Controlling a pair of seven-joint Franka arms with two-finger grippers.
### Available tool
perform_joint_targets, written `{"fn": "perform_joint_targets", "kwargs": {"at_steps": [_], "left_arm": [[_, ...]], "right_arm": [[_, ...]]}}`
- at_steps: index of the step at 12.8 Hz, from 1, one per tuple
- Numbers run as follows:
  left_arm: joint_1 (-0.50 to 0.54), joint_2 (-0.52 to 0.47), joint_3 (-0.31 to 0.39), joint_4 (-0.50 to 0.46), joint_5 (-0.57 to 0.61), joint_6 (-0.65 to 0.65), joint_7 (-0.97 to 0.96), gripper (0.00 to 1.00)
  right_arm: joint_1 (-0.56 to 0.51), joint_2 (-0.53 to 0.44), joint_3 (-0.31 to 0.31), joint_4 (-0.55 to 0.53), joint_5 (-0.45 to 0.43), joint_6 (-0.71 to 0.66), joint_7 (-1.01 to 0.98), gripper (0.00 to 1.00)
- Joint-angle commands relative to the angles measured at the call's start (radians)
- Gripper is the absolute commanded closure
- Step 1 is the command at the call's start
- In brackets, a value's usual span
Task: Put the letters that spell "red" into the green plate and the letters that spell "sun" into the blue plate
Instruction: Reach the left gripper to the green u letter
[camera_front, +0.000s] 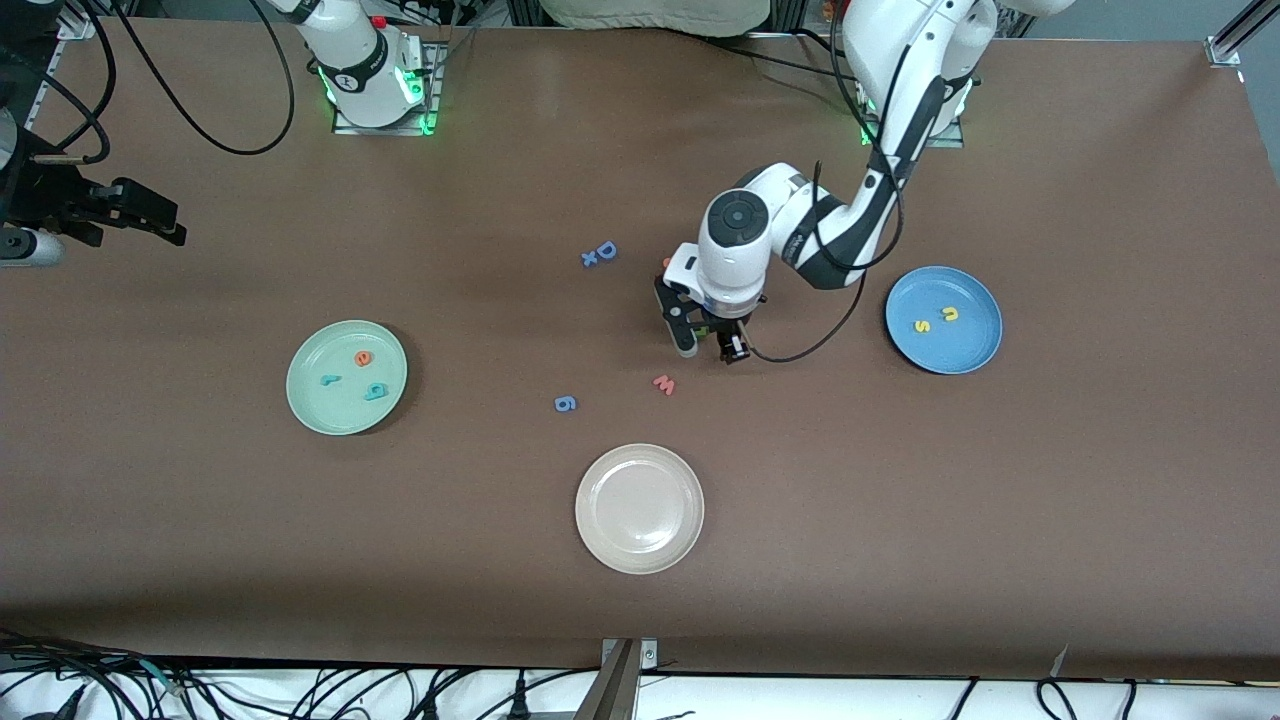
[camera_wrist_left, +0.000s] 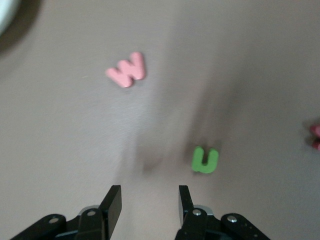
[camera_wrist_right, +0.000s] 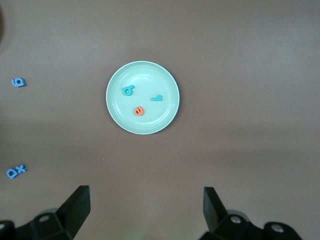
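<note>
A: Done so far? Teal and orange foam "red" letters (camera_front: 350, 374) in pale mint-green plate (camera_front: 305, 400), yellow "s" (camera_front: 922, 325) and "u" (camera_front: 949, 314) in blue plate (camera_front: 975, 350).

B: Left to move: green foam "n" (camera_wrist_left: 205, 160), on table under left gripper (camera_wrist_left: 148, 202), parted, empty. Right gripper (camera_wrist_right: 145, 205) wide open, waiting high over the table.

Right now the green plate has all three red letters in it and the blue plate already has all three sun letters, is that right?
Not quite. The blue plate holds only the yellow s and u; the front view shows it. The green n lies on the table in the left wrist view. The green plate does hold all three.
</note>
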Motion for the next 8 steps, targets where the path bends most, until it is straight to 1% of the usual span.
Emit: {"fn": "perform_joint_targets", "kwargs": {"at_steps": [1,3,6,8], "left_arm": [[-0.014,0.025,-0.029,0.015,0.072,0.025,0.034,0.47],[-0.027,0.052,-0.033,0.015,0.153,0.052,0.034,0.48],[-0.029,0.046,-0.039,-0.022,0.178,0.088,0.039,0.49],[-0.023,0.037,-0.039,-0.040,0.158,0.088,0.022,0.50]], "right_arm": [[-0.005,-0.026,0.004,-0.021,0.014,0.003,-0.010,0.00],[-0.005,-0.024,0.007,-0.018,0.011,0.010,-0.010,0.00],[-0.005,-0.024,0.009,-0.015,0.011,0.009,-0.010,0.00],[-0.005,-0.024,0.007,-0.015,0.011,0.007,-0.010,0.00]]}}
